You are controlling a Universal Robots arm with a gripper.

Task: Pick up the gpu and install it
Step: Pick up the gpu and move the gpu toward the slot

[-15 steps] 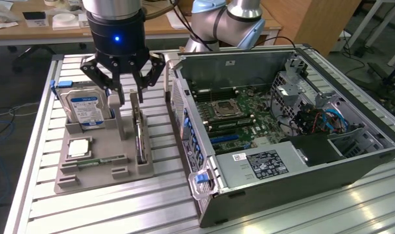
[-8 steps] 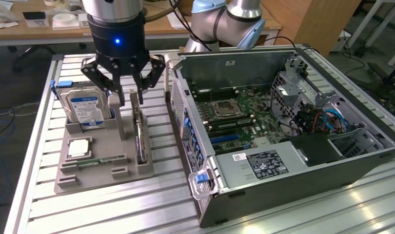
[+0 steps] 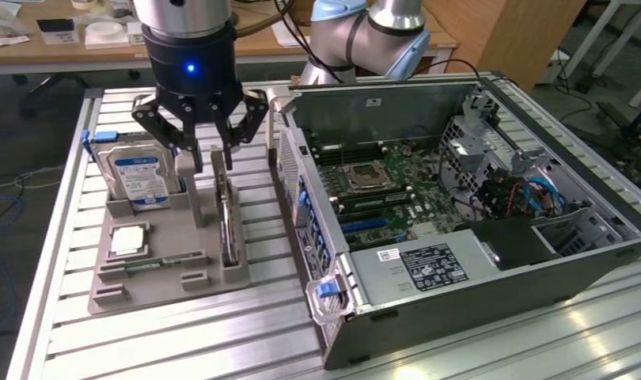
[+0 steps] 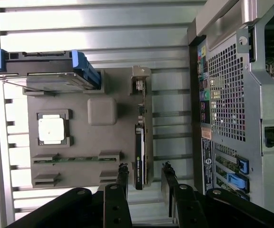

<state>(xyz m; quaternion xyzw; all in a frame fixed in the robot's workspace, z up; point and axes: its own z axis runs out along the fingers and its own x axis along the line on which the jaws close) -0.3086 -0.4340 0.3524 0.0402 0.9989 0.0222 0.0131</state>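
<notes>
gpu (image 3: 229, 229) on edge | long axis along case (image 3: 447, 310) | pincer (image 3: 206, 164) parted above
</notes>
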